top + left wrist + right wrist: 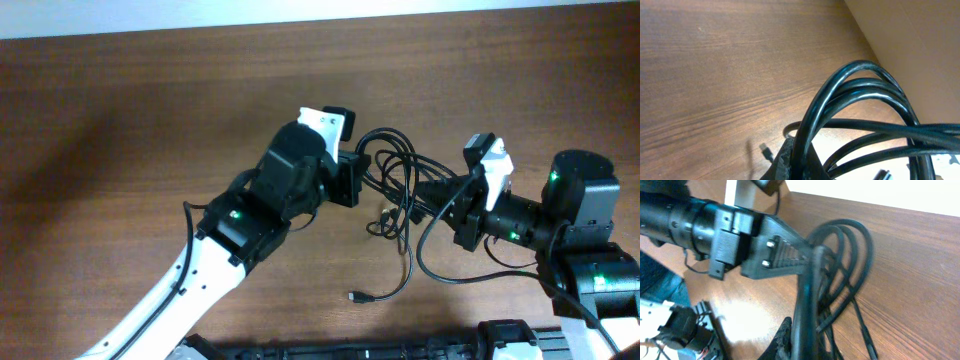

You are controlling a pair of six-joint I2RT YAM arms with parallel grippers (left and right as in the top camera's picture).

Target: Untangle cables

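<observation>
You could not have seen either set of fingertips cleanly: in the overhead view the left gripper point(352, 180) and right gripper point(445, 192) were each buried in the cables point(395, 170), and both wrist views cut their own fingers off at the bottom edge. In the left wrist view only a dark finger point(782, 162) showed, with a strand rising straight out of it. The right wrist view was blurred close up, so the number of separate cords could not be counted. From what showed, your left gripper was clamped on the looped end of the cables and your right gripper was clamped on the strands at the other side. The clump sat over the middle of the table point(150, 120), stretched between the two grippers, its long axis running left to right. Its loops bulged toward the far edge. One loose strand hung off toward the near edge and curled round to a small plug point(355, 296) pointing left, lying on the wood well apart from both grippers.
</observation>
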